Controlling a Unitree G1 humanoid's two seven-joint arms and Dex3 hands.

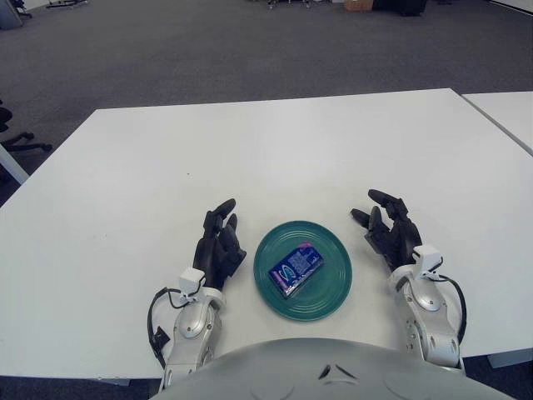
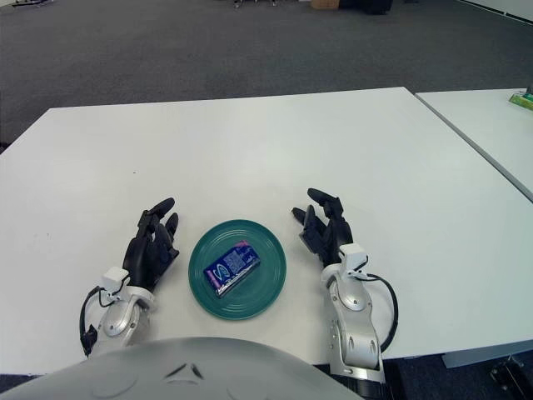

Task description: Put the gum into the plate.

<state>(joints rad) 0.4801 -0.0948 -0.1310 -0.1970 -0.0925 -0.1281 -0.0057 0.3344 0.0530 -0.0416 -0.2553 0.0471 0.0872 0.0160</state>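
Observation:
A blue gum pack (image 1: 296, 269) lies inside the round green plate (image 1: 329, 300) near the front middle of the white table (image 1: 266, 150). My left hand (image 1: 219, 242) shows just left of the plate, fingers relaxed and spread, holding nothing. My right hand (image 1: 387, 223) shows just right of the plate, fingers also spread and empty. Neither hand touches the plate or the gum. The same layout shows in the right eye view, with the gum pack (image 2: 232, 267) on the plate (image 2: 271, 287).
A second white table (image 2: 491, 125) stands close to the right, with a narrow gap between the two. A small green object (image 2: 522, 101) sits on it at the far right edge. Grey carpet lies beyond the table.

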